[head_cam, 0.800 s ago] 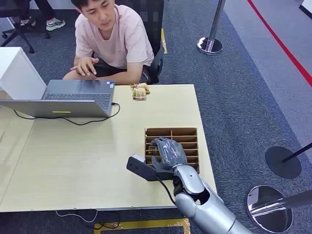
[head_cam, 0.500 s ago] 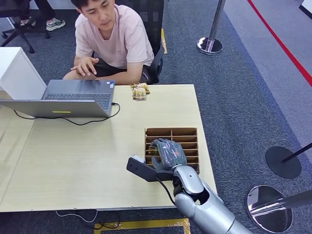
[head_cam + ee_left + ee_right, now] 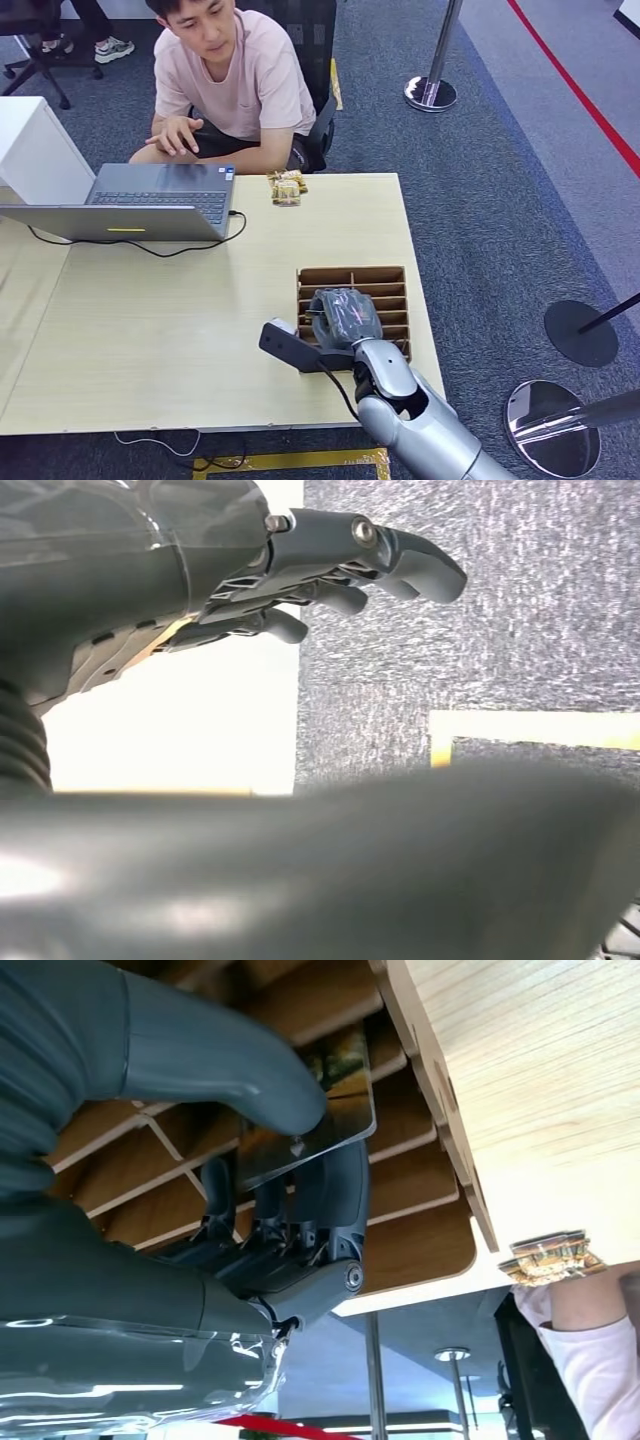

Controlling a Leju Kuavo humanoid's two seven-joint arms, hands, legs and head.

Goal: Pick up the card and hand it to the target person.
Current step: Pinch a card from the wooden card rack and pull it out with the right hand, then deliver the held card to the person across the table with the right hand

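The right hand (image 3: 346, 317) sits down in the slotted wooden card box (image 3: 392, 273) near the counter's (image 3: 173, 330) right front corner, and from the wrist camera you can see the card (image 3: 332, 1115) pinched there, the thick thumb (image 3: 226, 1065) pressing on its upper face while the darker fingers (image 3: 332, 1195) curl beneath it. The card (glossy, with a printed picture on it) lies tilted just above the box's wooden dividers, so it is held over the slots of the box and not lying flat in one. The left hand (image 3: 302, 580) hangs beside the counter's edge over the grey carpet (image 3: 528, 600), its fingers gently curved and apart with nothing in them. Beyond the box, at the far edge of the counter, lies a small pile of printed cards (image 3: 286, 187), and farther to the left of the box an open laptop (image 3: 143, 200) stands with its cable (image 3: 151, 248) trailing across the wood. A person in a pink T-shirt (image 3: 226, 85) sits on a chair behind the counter's far edge, across from the box, leaning forward with one hand resting near the laptop. Off to the right of the box, on the carpet, stands a barrier post with a shiny round base (image 3: 551, 425).
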